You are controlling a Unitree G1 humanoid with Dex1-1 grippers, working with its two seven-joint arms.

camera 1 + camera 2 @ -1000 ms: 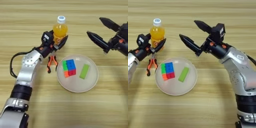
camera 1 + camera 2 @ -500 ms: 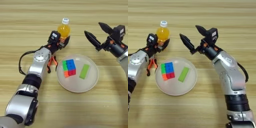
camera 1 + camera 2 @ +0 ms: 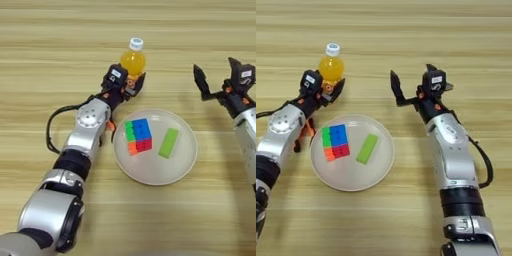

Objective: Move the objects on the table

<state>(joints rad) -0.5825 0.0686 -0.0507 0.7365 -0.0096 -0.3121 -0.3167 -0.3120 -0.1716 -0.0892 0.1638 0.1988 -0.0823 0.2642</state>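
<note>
The orange-juice bottle [image 3: 133, 61] is held upright above the table [image 3: 45, 45], beyond the plate. My left gripper [image 3: 128, 83] reaches in from the lower left and is shut on the bottle's base, one black finger on each side. The multicoloured puzzle cube [image 3: 138, 136] lies on the left half of the round cream plate [image 3: 156, 178]. My right gripper [image 3: 411, 84] hovers open to the right of the bottle and beyond the plate's right side, its two fingers spread wide with nothing between them.
A flat green block [image 3: 169, 143] lies on the plate to the right of the cube. Orange-handled pliers [image 3: 304, 134] lie on the table at the plate's left edge, mostly hidden under my left forearm.
My left arm has stretched further over the table and carried the bottle slightly right. The right gripper has drawn away to the right, still open. Plate, cube and block have not moved.
</note>
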